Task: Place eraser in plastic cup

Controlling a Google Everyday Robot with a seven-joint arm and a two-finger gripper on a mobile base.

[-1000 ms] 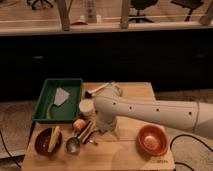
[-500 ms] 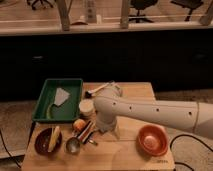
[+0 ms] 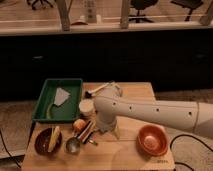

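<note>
My white arm point(image 3: 150, 112) reaches in from the right and bends down over the middle of the wooden table point(image 3: 125, 155). The gripper point(image 3: 94, 133) is low at the table, just right of the orange ball point(image 3: 79, 124) and the shiny metal cup point(image 3: 72, 145). A cream-white round container point(image 3: 86, 107) stands just behind the ball. I cannot make out the eraser. The pale-green plastic cup does not show; it may be hidden behind the arm.
A green tray point(image 3: 42, 107) holding a pale flat piece sits at the back left. A brown bowl point(image 3: 42, 142) with a banana is at the front left. An orange bowl point(image 3: 152, 140) is at the front right. A brush point(image 3: 97, 90) lies behind the arm.
</note>
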